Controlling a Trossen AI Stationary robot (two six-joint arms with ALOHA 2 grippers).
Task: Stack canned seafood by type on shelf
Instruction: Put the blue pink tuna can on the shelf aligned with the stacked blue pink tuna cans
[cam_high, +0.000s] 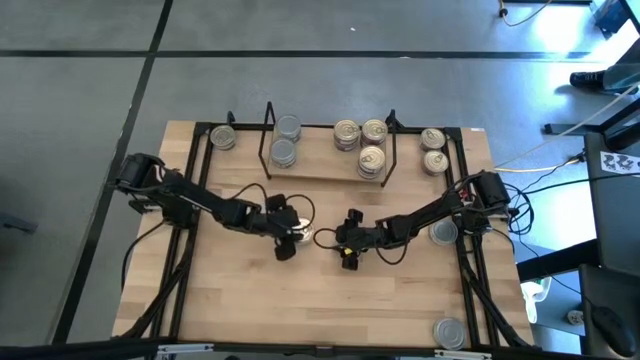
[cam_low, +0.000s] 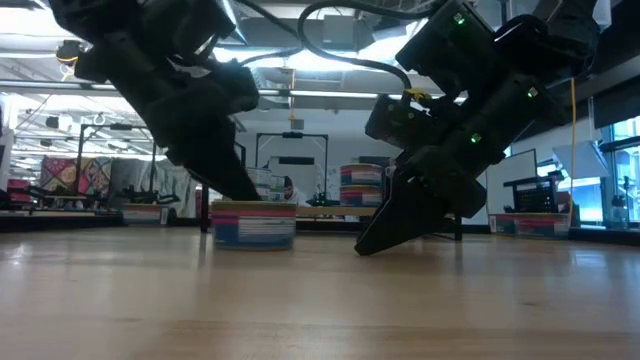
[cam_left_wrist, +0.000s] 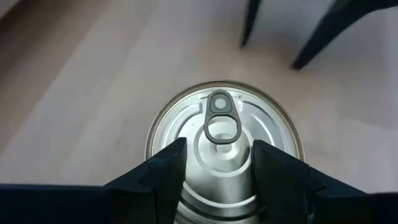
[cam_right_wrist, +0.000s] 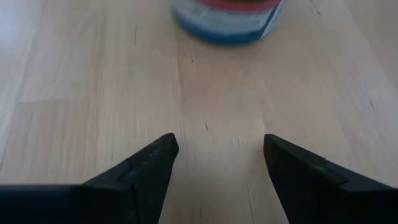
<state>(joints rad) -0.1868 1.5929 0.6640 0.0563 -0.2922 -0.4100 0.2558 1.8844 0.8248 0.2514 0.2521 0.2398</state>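
Observation:
A flat round tin (cam_left_wrist: 186, 121) with a silver pull-ring lid stands upright on the wooden table near its middle (cam_high: 303, 236); its label is blue and red (cam_low: 255, 226). My left gripper (cam_left_wrist: 217, 149) is open and points down over the tin's lid; its gap is narrower than the tin. My right gripper (cam_right_wrist: 221, 146) is open just to the tin's right, tips close to the bare table (cam_low: 372, 246), with the tin (cam_right_wrist: 227, 18) ahead of it. The shelf (cam_high: 330, 172) stands at the far edge and carries several tins (cam_high: 371, 160). My left gripper comes at the tin from above, slanting from the table's left. Its fingertips (cam_left_wrist: 177, 155) stand over the lid on either side of the pull ring (cam_left_wrist: 222, 124). Whether they touch the lid I cannot tell. The tin rests flat on the table.
Loose tins stand beside the shelf at the far left (cam_high: 222, 137) and far right (cam_high: 434, 150), one by the right arm (cam_high: 443, 232), one at the near right corner (cam_high: 450, 333). Bare tabletop lies toward the near edge (cam_high: 320, 310).

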